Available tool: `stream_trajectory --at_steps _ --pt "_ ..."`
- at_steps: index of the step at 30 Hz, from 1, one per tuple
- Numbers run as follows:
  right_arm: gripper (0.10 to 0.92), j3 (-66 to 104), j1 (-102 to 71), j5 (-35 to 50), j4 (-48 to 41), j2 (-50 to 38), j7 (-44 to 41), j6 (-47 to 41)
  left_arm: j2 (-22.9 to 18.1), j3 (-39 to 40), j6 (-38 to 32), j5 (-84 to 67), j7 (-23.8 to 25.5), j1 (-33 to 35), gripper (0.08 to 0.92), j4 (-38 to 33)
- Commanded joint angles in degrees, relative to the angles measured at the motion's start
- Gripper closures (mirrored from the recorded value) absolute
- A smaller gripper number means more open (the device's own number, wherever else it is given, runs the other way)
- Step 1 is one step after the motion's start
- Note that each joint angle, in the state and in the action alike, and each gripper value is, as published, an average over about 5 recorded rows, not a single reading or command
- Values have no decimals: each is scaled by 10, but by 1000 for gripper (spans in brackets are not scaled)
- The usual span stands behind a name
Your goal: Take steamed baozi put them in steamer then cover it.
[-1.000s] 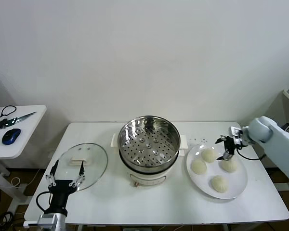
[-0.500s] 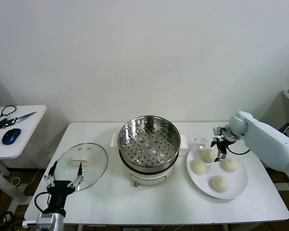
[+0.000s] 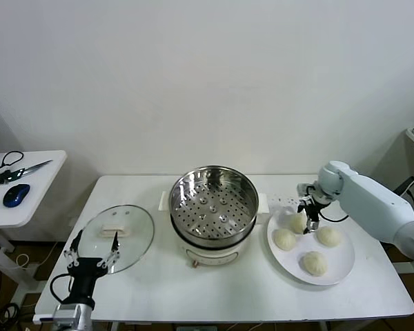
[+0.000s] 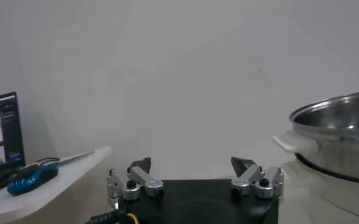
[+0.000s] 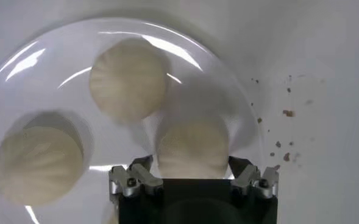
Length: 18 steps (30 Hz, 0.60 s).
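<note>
Over the last second the right arm has come down over the rear of the plate, and its right gripper (image 3: 308, 219) now straddles the rear-left bun.

The white table (image 3: 372, 293) carries everything. The steamer (image 3: 212, 207) stands at its centre, perforated tray bare, so no bun has gone in yet. Left of it the cover (image 3: 119, 238) lies flat on the table, out of the way until loading is done. To the right, the white plate (image 3: 339, 265) holds all four steamed baozi (image 5: 129, 79), set close together.

In the right wrist view one bun (image 5: 191, 146) sits between the fingers, which stand either side of it, closing in; whether the pads already press the dough cannot be told. Judging by that, the first pick is just under way.

The left gripper (image 3: 92, 252) waits near the table's front left corner, just before the cover, fingers spread wide and holding nothing, probably placed there for the lid later.
</note>
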Motion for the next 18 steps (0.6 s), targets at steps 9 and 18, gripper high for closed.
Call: stream_trajectory --at_steps 9,18 --pt "316 3 12 -5 7 -1 -5 20 2 2 -1 3 0 6 177 0" --pt "318 -113 171 73 53 -16 -21 98 4 0 -2 -2 0 13 177 -2"
